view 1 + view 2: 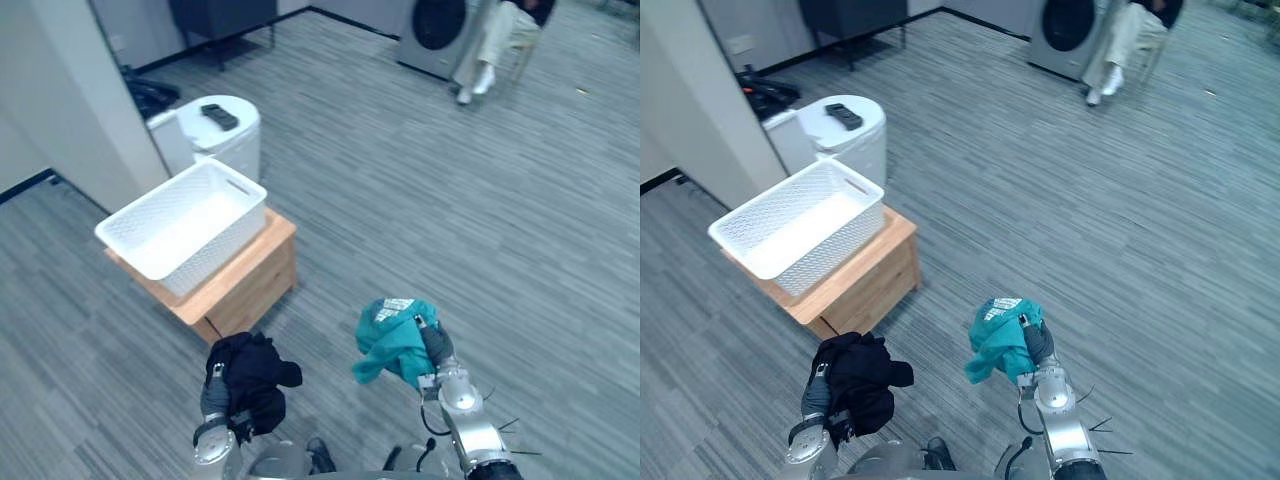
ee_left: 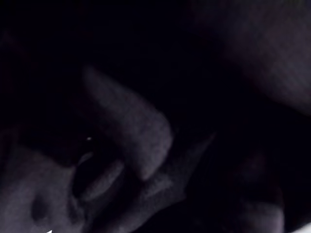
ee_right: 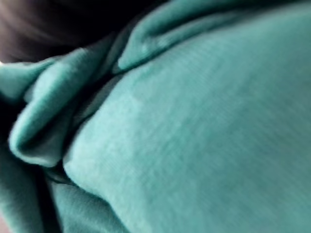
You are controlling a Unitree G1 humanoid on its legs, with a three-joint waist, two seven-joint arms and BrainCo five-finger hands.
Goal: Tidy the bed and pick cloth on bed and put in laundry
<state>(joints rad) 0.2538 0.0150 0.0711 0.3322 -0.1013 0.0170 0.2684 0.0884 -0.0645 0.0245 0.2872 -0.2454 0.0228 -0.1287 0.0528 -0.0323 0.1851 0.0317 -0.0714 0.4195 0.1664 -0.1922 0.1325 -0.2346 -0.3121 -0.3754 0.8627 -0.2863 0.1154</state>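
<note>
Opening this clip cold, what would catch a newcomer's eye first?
The two bundles low in the eye views: a teal cloth clutched in the right hand and a black cloth bunched at the left hand. Ahead to the left, a white basket stands empty on a low wooden stand, with a washing machine far across the floor.

There are a teal cloth (image 1: 392, 340), a black cloth (image 1: 255, 380), a white lattice-patterned basket (image 1: 160, 255) and grey streaked floor (image 1: 450, 200).
</note>
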